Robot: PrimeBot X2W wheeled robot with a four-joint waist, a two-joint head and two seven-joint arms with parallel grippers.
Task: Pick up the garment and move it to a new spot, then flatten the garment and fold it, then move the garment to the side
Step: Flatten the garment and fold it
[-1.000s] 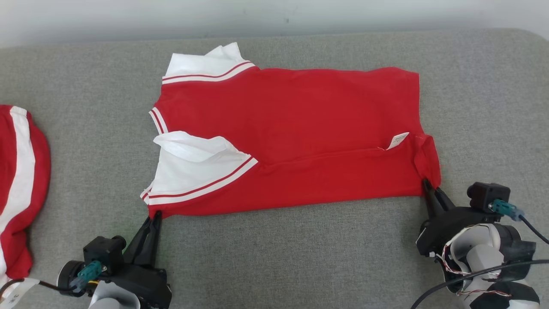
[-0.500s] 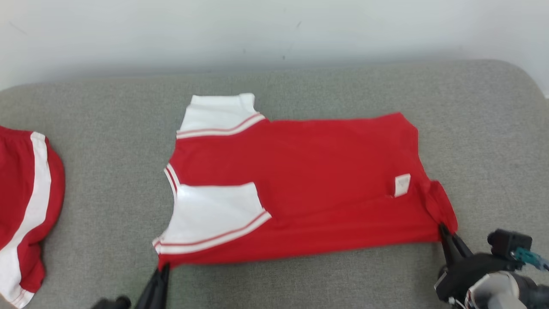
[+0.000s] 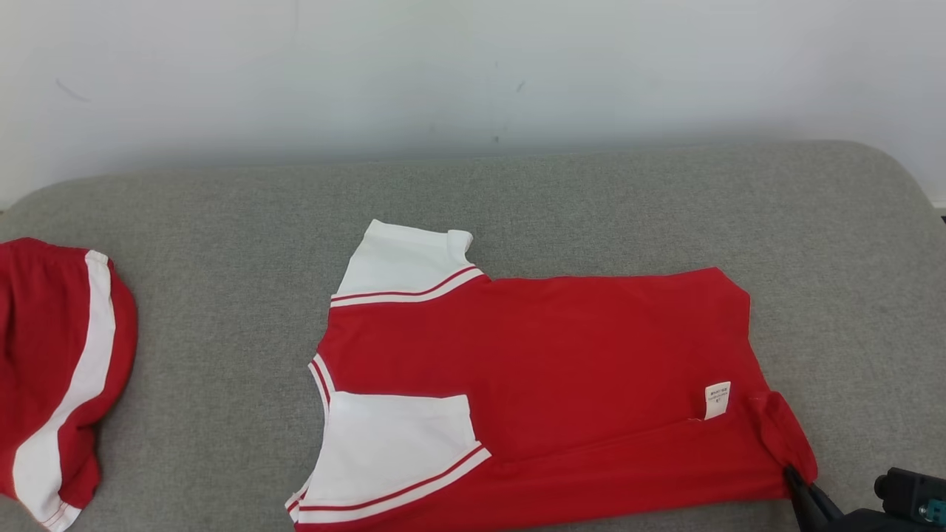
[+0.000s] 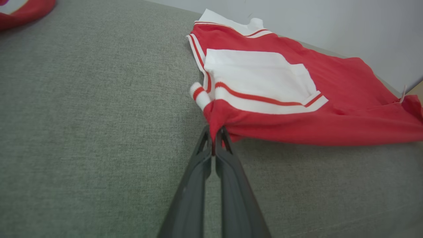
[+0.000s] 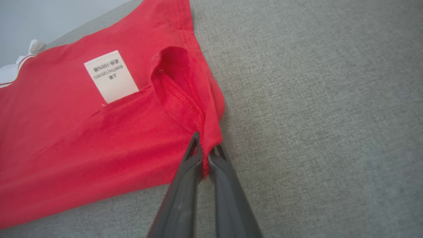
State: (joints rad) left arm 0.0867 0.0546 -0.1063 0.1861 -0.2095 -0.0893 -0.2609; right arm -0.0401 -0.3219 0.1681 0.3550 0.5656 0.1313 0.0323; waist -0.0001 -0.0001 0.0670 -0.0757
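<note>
Lying flat toward the near edge of the grey padded surface [image 3: 222, 222], right of its middle: red garment [image 3: 562, 347], near sleeve [image 3: 392, 443] folded in over the body. Soft, light, limp knit by the look of it; no stiffness to push with, so best moved by pulling from two points, cloth taut between. Likely to sag or bunch once slack. Best holds: hems and seamed corners, thicker and less prone to slip. Pinched at the near left corner, beside the striped cuff [image 4: 199, 96], in the closed left gripper [image 4: 214, 132]. Pinched at the near right hem corner, just past the care label [image 3: 717, 400], in the closed right gripper [image 5: 205, 148]. Well apart, at the surface's left edge: second red-and-white piece [image 3: 59, 369].
</note>
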